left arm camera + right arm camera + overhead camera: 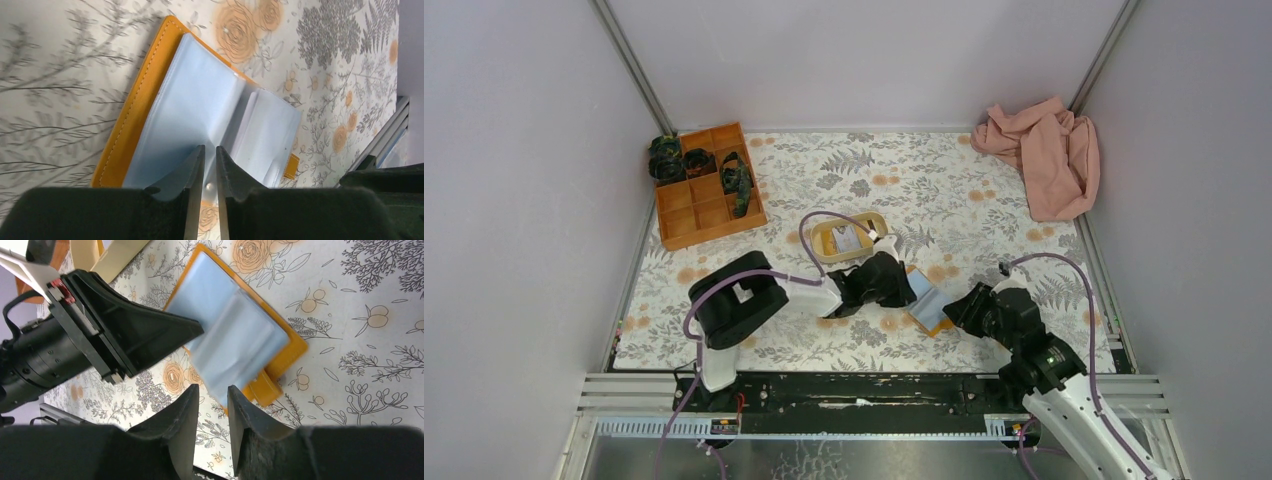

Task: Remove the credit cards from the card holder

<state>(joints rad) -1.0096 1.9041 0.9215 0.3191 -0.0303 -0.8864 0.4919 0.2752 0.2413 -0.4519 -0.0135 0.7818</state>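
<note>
- The card holder [930, 310] lies open on the floral table [984, 210], near its front edge, between the two grippers.
- Its orange cover is face down, and the pale blue plastic sleeves [200, 100] face up and are partly fanned.
- The snap tab [264, 389] sticks out from the cover's edge on the side towards the right gripper.
- The left gripper [209, 157] reaches in from the left, with its tips at the edge of the sleeves.
- Its jaws stand almost together with only a thin slit between them. I cannot tell whether a sleeve is pinched in that slit.
- The right gripper [212, 395] sits just beside the holder's tab edge. Its jaws are partly apart and nothing is between them.
- A beige oval tray [816, 240] lies just behind the left gripper, with a pale card [846, 238] in it.
- An orange box [686, 215] stands at the far left, and a pink cloth [1049, 160] is at the far right.
</note>
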